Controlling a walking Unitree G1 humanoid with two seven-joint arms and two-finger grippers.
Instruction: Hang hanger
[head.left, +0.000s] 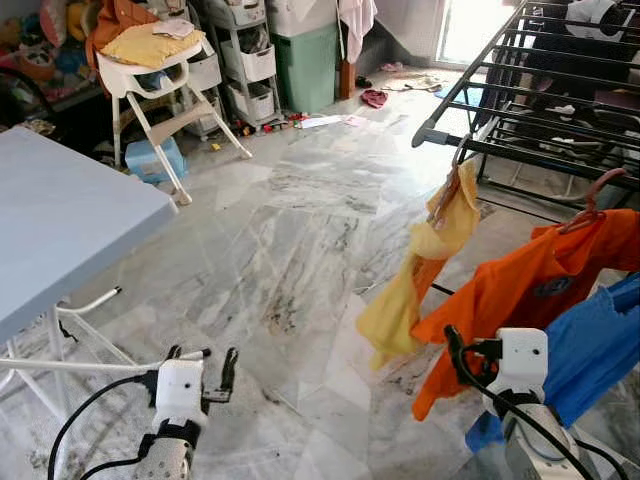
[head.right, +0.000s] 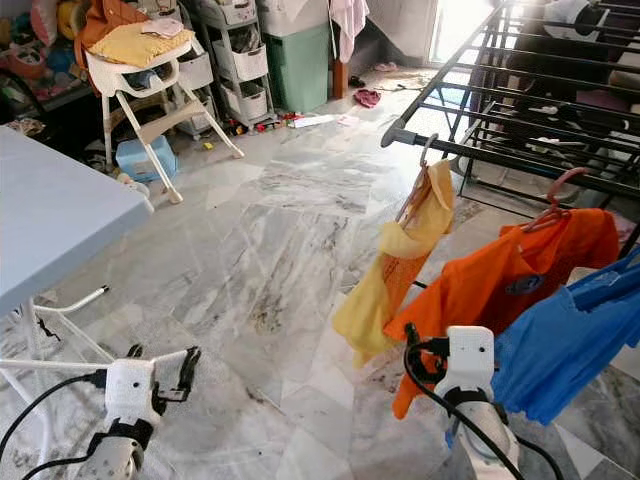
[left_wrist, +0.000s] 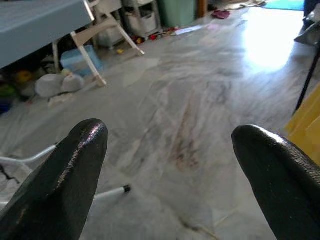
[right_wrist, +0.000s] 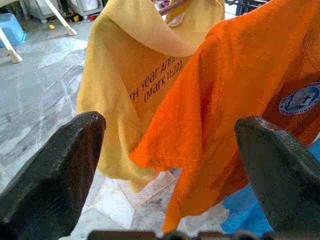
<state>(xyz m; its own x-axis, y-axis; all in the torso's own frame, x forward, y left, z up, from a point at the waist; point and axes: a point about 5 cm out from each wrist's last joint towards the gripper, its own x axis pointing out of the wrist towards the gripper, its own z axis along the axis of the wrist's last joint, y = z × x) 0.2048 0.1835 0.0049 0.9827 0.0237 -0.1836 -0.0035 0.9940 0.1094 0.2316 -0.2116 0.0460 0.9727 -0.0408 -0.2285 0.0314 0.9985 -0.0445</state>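
Left gripper (head.left: 204, 365): low at near left over the marble floor (head.left: 290, 240), fingers apart, holding nothing. Right gripper (right_wrist: 165, 165): near right, fingers apart, empty, facing the orange shirt (head.left: 520, 300) just beyond them. The shirt's pink hanger (head.left: 592, 200) hooks on the black drying rack (head.left: 540, 110), farther right. The right wrist view shows printed text on the yellow shirt (right_wrist: 125, 85); the head views do not resolve it. Blue garment (head.left: 590, 350): right of orange.
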